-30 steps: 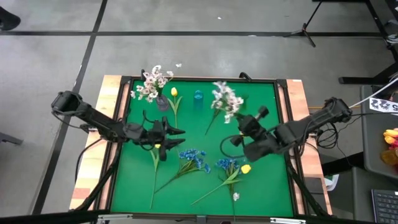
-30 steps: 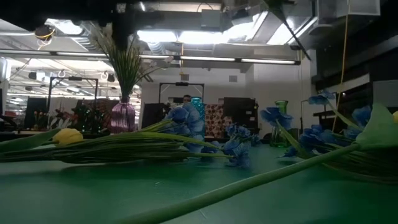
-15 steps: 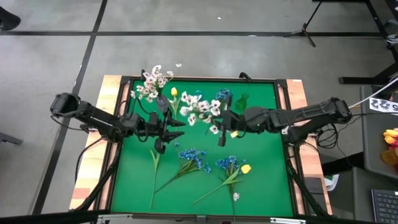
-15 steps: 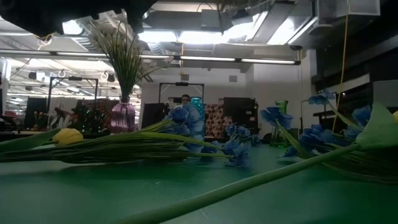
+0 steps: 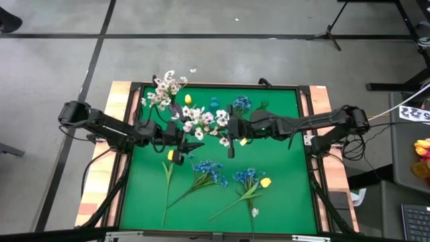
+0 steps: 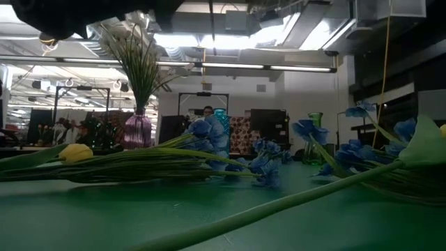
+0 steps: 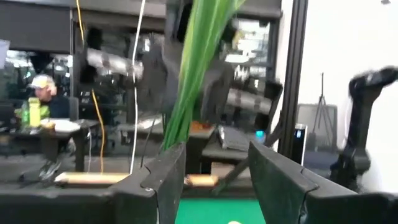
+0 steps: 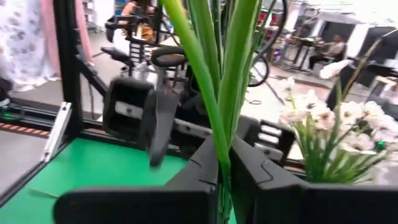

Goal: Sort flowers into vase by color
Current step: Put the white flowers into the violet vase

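Green stalks [image 8: 214, 93] in closed jaws.

White spray [image 5: 205, 119] aloft mid-table — blue blooms [image 5: 209, 169] and yellow buds [image 5: 265, 182] lie flat on green.

A robotics lab or workshop: a green-topped table [image 5: 282, 195] stands on a bare concrete floor [image 5: 222, 60] marked with tape lines. Behind it are ceiling strip lights [image 6: 237, 67], tripods [image 5: 329, 30], cluttered desks and a seated person [image 7: 42, 93].
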Robot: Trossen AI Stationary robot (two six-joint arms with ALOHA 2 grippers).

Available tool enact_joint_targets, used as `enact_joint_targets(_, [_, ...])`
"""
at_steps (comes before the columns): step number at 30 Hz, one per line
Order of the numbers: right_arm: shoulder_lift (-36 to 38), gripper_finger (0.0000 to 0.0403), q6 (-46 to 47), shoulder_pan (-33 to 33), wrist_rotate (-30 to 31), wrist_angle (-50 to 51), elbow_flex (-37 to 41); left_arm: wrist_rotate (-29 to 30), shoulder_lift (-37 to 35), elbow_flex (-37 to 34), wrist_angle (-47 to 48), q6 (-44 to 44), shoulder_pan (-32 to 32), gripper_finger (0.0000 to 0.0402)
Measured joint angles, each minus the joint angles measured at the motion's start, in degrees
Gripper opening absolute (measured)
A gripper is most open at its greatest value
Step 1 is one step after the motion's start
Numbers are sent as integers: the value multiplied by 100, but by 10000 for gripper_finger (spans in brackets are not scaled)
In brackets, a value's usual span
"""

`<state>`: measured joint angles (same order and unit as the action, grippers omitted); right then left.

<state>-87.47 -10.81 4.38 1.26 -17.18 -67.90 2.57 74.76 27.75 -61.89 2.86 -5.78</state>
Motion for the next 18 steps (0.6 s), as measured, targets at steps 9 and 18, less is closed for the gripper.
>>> enact_joint_targets(9, [-14, 19, 7, 5, -76, 8, -2, 185, 124, 4, -54, -33, -2, 236])
enact_joint_targets(18, [-16, 19, 13, 20, -292, 26, -2, 879, 124, 8, 1, -163, 4, 262])
